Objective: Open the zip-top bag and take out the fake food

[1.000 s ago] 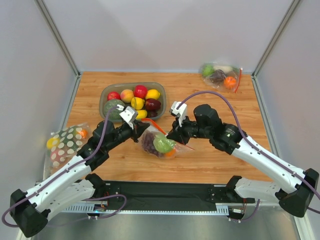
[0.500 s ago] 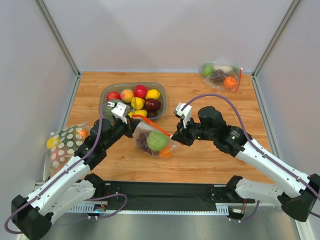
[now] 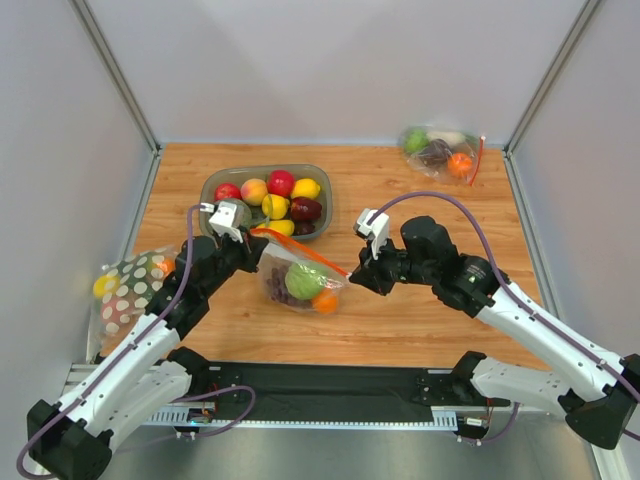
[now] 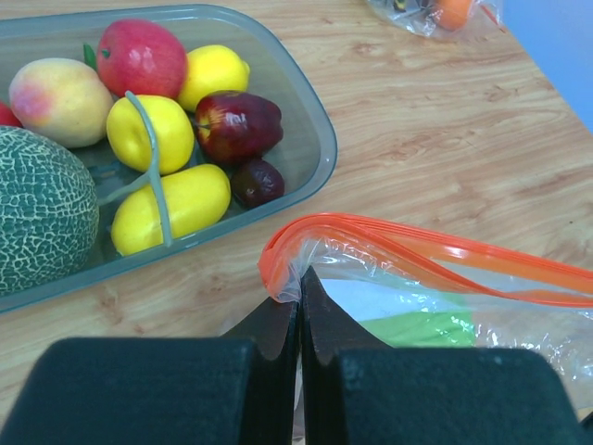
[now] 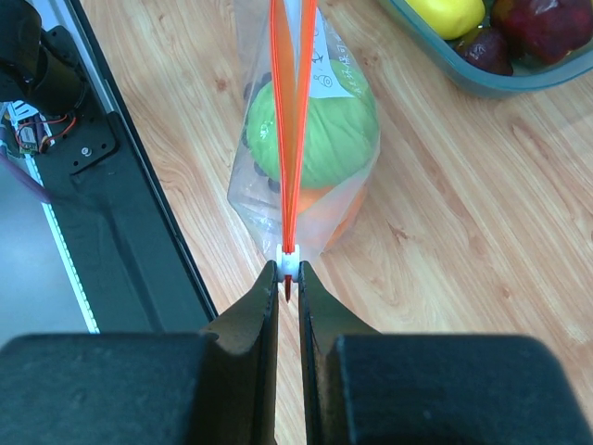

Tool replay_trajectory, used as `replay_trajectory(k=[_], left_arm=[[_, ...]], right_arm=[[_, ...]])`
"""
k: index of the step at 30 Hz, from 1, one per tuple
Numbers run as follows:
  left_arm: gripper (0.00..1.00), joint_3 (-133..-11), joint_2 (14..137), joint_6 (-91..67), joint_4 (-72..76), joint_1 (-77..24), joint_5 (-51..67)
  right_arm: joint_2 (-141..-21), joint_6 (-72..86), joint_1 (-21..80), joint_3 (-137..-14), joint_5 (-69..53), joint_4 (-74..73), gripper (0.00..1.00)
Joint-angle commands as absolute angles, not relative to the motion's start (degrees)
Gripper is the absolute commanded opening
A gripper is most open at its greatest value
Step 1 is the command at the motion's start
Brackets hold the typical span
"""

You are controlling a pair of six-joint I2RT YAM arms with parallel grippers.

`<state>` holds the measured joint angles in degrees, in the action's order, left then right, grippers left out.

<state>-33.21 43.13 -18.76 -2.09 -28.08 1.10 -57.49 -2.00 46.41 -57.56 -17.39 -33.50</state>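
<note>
So the zip-top bag (image 3: 296,284) is mid-counter (image 3: 420,200), its zip strip (image 3: 303,253) running straight from one hand to the other. Left hand (image 3: 256,241) is pinched tight on the strip's left corner, right hand (image 3: 352,277) clamped on the white slider (image 5: 290,261) at the far end — fake food (image 3: 304,281) bunched inside.

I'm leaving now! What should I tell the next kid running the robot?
Left gripper: shut on the bag, at one zip end.
Right gripper: shut on the slider at the other end.
Bag stretched between them, over the table's middle.
Done: both ends gripped; zip looks partly parted.
Left: open it wide, take out green fruit, grapes, orange, all inside.
</note>
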Motion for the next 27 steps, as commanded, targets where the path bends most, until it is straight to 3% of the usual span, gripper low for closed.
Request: replay_trajectory(k=[1,3,10,13,27], left_arm=[[0.0,-33.05,42.36,-18.02,-0.97,-26.28,-0.54],[0.0,-33.48,43.06,-16.27,-0.35,-26.28,5.06],[0.0,-34.28,46.76,-13.98,4.82,-27.15,19.85],[0.0,-34.54,47.81,-12.66,5.54,-29.0,23.02],[0.0,-34.28,47.29,-11.08,6.07,-31.55,26.28]], right_arm=[[-55.9,-2.46,46.06,-57.39,-16.96,-36.12,0.0],[-56.16,-2.2,45.97,-57.92,-16.96,-35.86,0.01],[-58.35,-2.11,45.97,-60.29,-19.06,-31.74,0.43],[-60.2,-2.11,46.05,-61.69,-20.21,-30.07,0.5],[-69.43,-1.67,46.05,-61.88,-22.59,-22.32,0.51]])
